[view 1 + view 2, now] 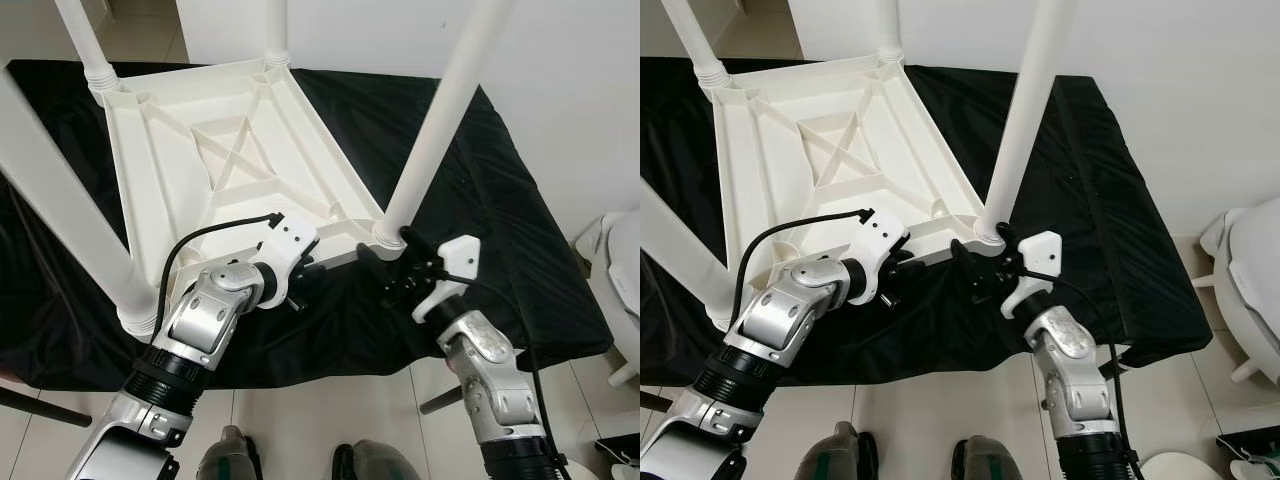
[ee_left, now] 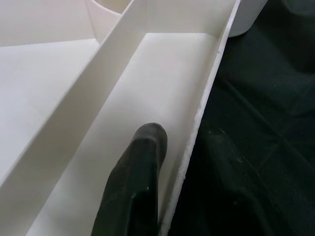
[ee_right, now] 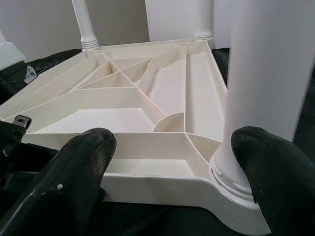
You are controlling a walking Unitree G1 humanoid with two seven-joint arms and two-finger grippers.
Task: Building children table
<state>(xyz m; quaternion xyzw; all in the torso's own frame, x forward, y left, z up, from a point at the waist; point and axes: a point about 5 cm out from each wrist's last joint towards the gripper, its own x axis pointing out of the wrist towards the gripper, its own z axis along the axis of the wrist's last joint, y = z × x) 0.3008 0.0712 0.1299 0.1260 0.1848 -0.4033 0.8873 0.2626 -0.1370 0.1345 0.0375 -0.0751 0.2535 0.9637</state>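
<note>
My left gripper (image 1: 300, 272) rests at the near edge of the white plastic children's table (image 1: 232, 150), which lies upside down on the black cloth (image 1: 470, 200) covering the work surface; in my left wrist view one black finger (image 2: 140, 172) lies inside the near rim of the ribbed underside and the other sits outside it on the cloth side, so the fingers straddle that thin wall, though I cannot tell whether they actually pinch it. The tabletop's long axis runs away from me, and its four round white legs point straight up, the near left leg (image 1: 60, 210) standing beside my left arm. To the right, the near right leg (image 1: 440, 110) rises from its corner socket, and my right gripper (image 1: 395, 262) is spread wide at that corner, one finger (image 3: 266, 182) by the leg's base collar and the other before the rim, gripping nothing. A white rounded object (image 1: 620, 270) stands on the tiled floor at far right.
</note>
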